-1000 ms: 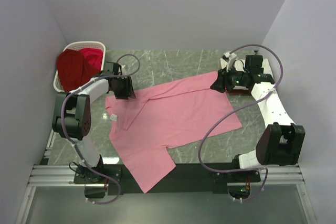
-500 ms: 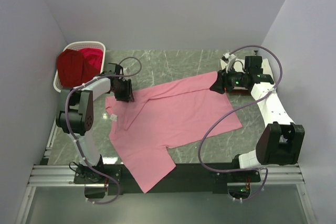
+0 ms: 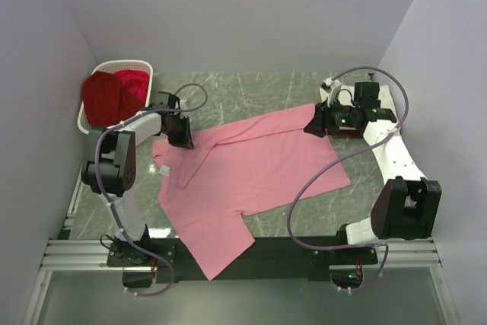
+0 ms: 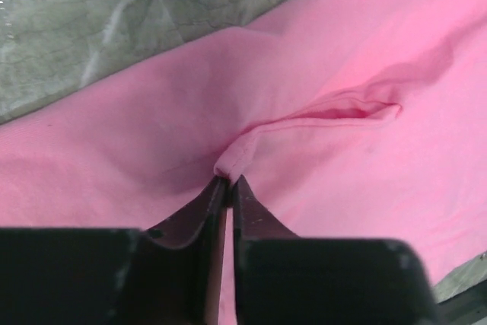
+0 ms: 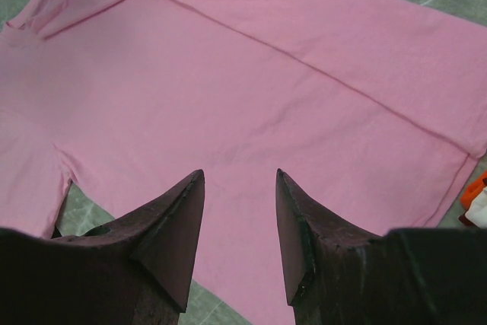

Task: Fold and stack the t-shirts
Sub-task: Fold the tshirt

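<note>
A pink collared t-shirt [image 3: 255, 169] lies spread on the green marble table, one sleeve hanging over the near edge. My left gripper [image 3: 183, 138] is at its far-left shoulder, and in the left wrist view [image 4: 227, 180] it is shut on a pinched fold of the pink cloth [image 4: 319, 74]. My right gripper [image 3: 312, 125] is at the shirt's far-right corner. In the right wrist view [image 5: 240, 180] it is open and empty well above the pink cloth [image 5: 251, 89]. A dark red shirt [image 3: 101, 101] and a crimson shirt [image 3: 135, 83] lie in the basket.
The white slatted basket [image 3: 125, 63] stands at the far-left corner. Bits of orange cloth [image 5: 473, 188] and white cloth [image 5: 479, 215] show beside the pink shirt's right edge, under my right arm. Grey walls close in on three sides.
My left gripper has come down slightly and closed at the shirt's shoulder, and its elbow has swung in. My right gripper has hardly moved. The shirt lies much as before.
</note>
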You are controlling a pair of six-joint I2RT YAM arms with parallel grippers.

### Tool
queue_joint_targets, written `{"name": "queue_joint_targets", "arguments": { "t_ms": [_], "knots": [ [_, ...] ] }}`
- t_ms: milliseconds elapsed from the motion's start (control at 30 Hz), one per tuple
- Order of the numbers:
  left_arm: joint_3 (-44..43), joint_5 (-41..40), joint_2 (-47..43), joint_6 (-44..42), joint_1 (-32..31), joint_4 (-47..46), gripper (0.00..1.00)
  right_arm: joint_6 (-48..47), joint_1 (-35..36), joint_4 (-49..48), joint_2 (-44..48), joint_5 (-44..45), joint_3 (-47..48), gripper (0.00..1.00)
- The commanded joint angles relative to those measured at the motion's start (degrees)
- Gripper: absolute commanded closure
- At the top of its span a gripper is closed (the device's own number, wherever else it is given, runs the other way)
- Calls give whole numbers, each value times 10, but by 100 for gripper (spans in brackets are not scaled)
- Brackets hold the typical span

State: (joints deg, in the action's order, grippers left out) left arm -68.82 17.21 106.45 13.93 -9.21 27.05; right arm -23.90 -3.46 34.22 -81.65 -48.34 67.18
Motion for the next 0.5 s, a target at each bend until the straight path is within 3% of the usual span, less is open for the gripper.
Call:
{"name": "queue_joint_targets", "arguments": {
  "t_ms": [0,100,300,367,467],
  "knots": [
    [-16,33,-31,-12,-9,5,89,-8,-1,-1,4,-9,3,50],
    [-7,57,-49,-9,-16,3,99,-8,-1,0,6,-8,4,50],
    [23,117,-85,-4,-55,2,99,-8,-3,0,10,-11,7,50],
    [31,121,-90,-3,-74,4,94,-8,-4,1,11,-10,7,50],
    [40,136,-84,-11,-95,18,75,-8,-6,1,11,-9,6,50]
  ]
}}
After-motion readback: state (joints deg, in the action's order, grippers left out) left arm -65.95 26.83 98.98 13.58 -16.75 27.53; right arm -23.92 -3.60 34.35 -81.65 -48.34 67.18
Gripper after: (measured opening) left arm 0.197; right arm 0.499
